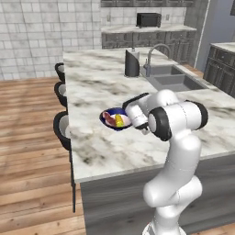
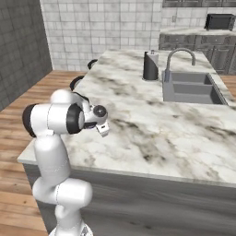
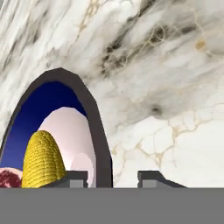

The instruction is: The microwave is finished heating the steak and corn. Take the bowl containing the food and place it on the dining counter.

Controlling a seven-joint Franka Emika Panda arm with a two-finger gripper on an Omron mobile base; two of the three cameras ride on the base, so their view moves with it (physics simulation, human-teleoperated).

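Note:
The dark blue bowl (image 1: 114, 120) rests upright on the marble dining counter (image 1: 101, 82), near its left edge. Inside it lie the yellow corn (image 1: 119, 120) and the reddish steak (image 1: 109, 118). My gripper (image 1: 131, 121) is at the bowl's right side. In the hand view the bowl's rim (image 3: 94, 122) runs up between the two dark fingertips (image 3: 73, 177), with a small gap on each side, so the gripper (image 3: 111, 177) is open astride the rim. The corn (image 3: 43, 157) and a bit of steak (image 3: 9, 178) sit just left of it. The microwave is out of view.
A sink (image 1: 176, 80) with an arched faucet (image 1: 156, 53) and a dark cylindrical canister (image 1: 132, 63) lie further along the counter. Dark stools (image 1: 62, 126) line the left edge over the wood floor. A small black toaster oven (image 1: 148, 19) sits on the back cabinets.

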